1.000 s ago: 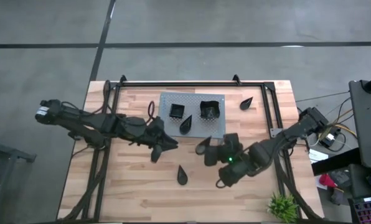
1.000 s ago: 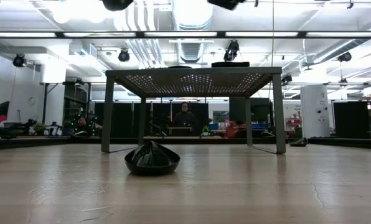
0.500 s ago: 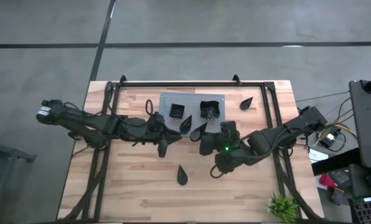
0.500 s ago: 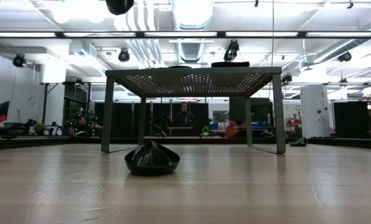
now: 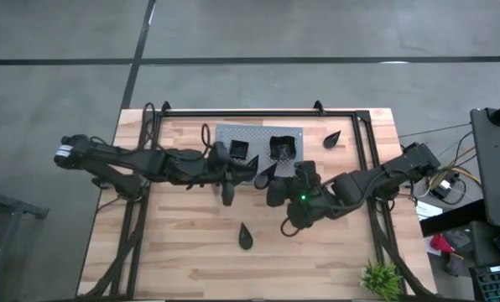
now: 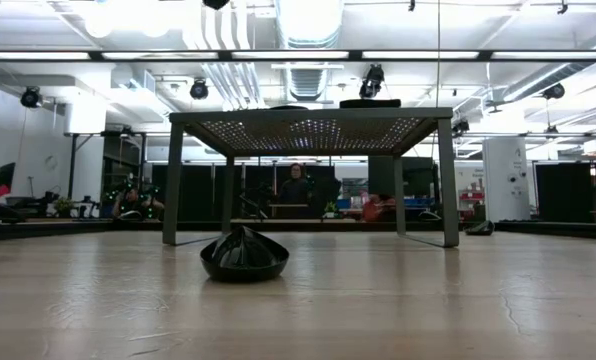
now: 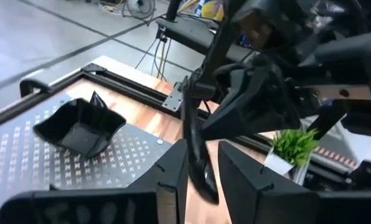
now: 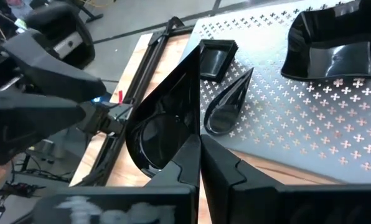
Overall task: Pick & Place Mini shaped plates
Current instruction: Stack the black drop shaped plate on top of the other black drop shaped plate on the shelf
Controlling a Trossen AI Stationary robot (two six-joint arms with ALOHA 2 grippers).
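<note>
Both grippers meet at the front edge of the grey perforated metal rack (image 5: 258, 153). The right gripper (image 8: 200, 146) has its fingers clamped on a glossy black teardrop plate (image 8: 167, 118); the left gripper (image 7: 201, 180) is part open just short of a thin dark plate edge (image 7: 195, 146), seemingly the same plate. Another smooth teardrop plate (image 5: 246, 236) lies on the pale wooden table (image 5: 183, 252).

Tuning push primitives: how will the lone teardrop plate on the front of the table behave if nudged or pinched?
The teardrop plate probably slips between fingers: it looks glossy. It sits low and wide on the wooden table, so it likely slides rather than tips. It holds a crisp molded shape, so probably rigid.
</note>
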